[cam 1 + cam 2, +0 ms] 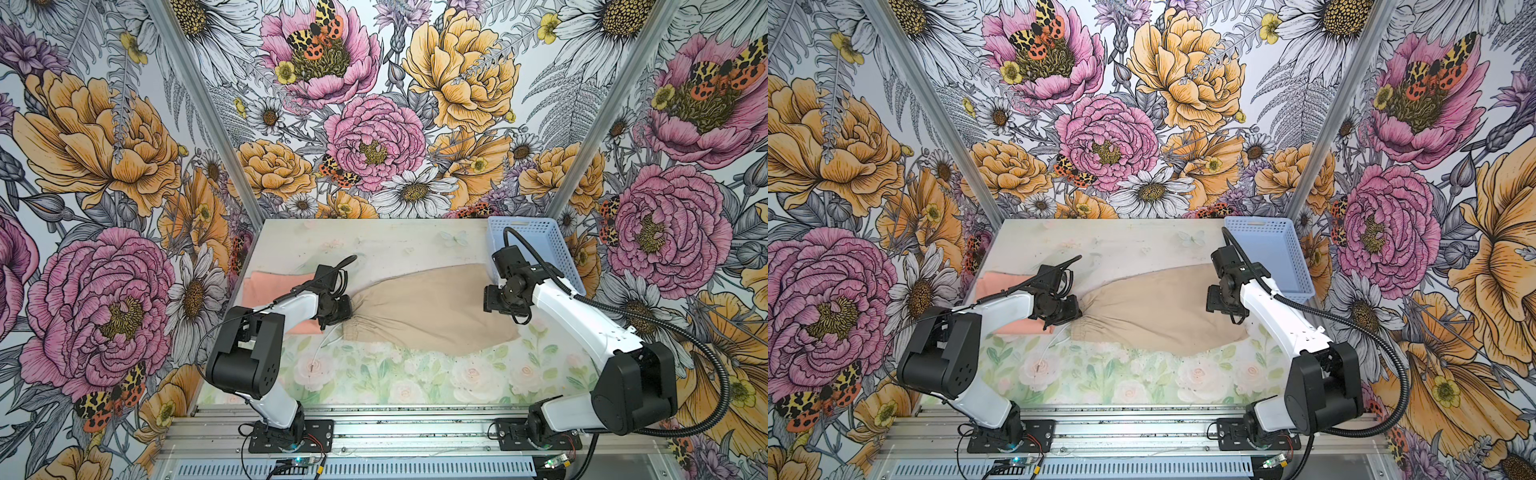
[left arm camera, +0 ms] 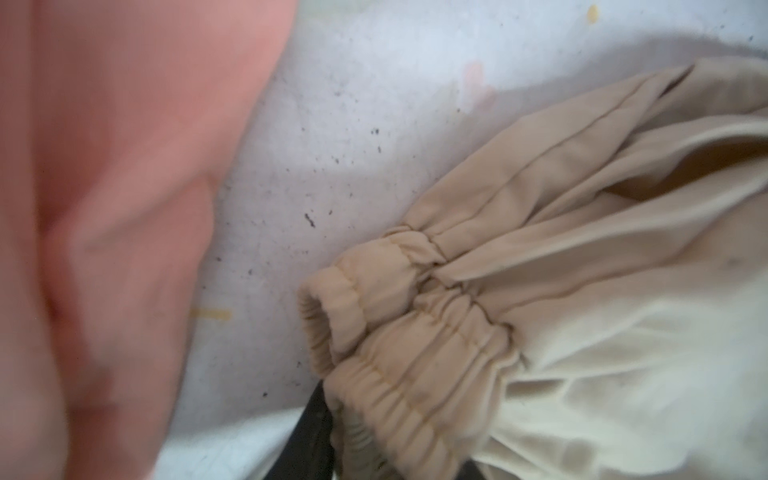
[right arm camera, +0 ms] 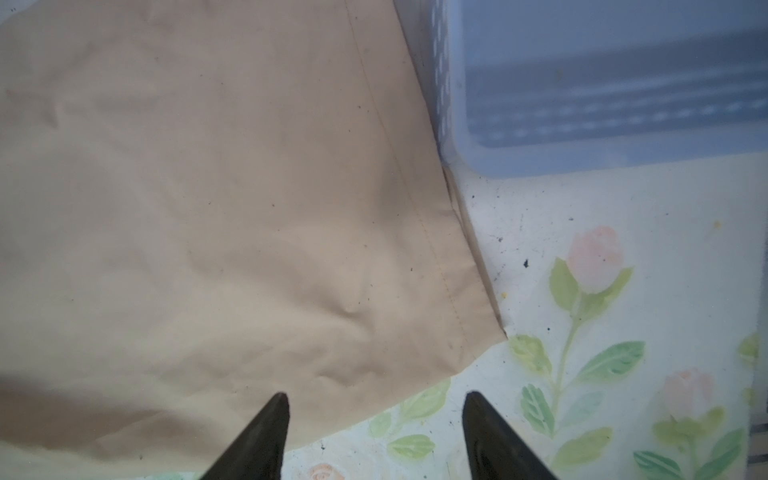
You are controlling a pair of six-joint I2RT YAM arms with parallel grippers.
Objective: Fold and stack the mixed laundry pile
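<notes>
Beige shorts [image 1: 424, 307] are spread on the table [image 1: 374, 374], beside a pink shirt [image 1: 270, 286]. Their waistband [image 2: 395, 332] is pinched in the left claw [image 1: 347, 311]; the right claw [image 3: 376, 399] is held wide open, empty, over the hem [image 3: 449, 270]. Light, limp cloth; best gripped at corners.

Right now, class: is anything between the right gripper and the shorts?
Nothing visible. The right gripper, jaws open, points at the hem corner of the shorts, with only bare cloth and table ahead of it. The basket sits beside the hem, off to one side, not between.
</notes>
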